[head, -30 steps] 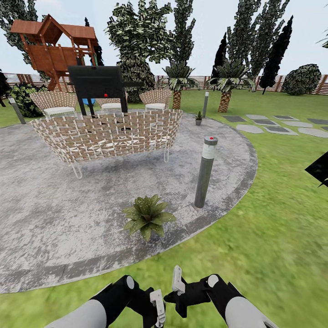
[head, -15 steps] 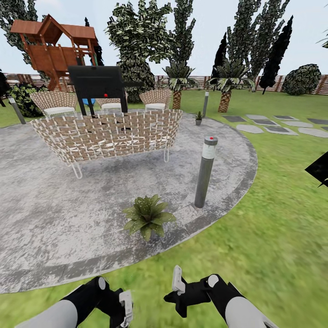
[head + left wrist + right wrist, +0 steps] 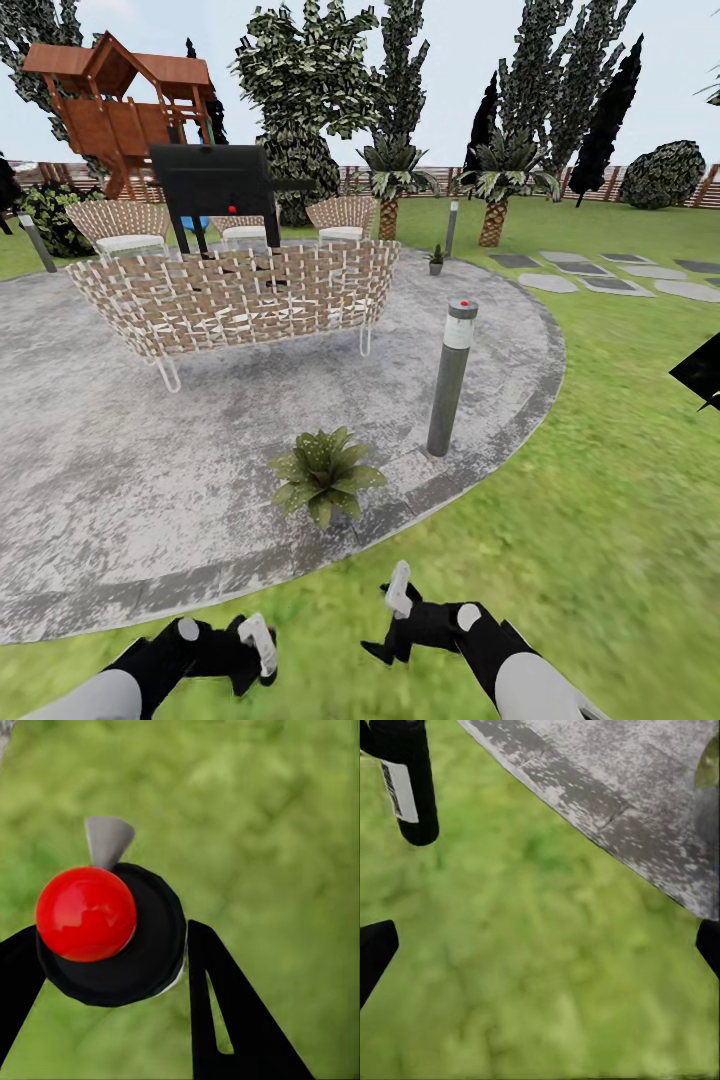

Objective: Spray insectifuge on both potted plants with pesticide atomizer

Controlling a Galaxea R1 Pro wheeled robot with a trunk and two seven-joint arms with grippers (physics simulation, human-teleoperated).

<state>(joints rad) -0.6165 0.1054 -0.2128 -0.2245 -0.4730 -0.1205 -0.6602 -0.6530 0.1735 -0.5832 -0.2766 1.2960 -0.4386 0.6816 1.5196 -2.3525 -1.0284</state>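
Left claw (image 3: 258,645) clamped, right claw (image 3: 398,590) spread wide

The left arm swings outward and lower across the grass, its left gripper (image 3: 258,640) now well apart from the right gripper (image 3: 398,590), where a second ago the two sat close together. The right gripper tips over and edges upward a little toward the patio (image 3: 120,560) rim

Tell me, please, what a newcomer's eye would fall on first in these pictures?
Probably the big wicker seat on the grey paved patio, with the wooden play tower behind it at the fence. Nearer, a leafy potted plant sits by the patio edge beside a grey bollard lamp, and a red ball dominates the left wrist view.
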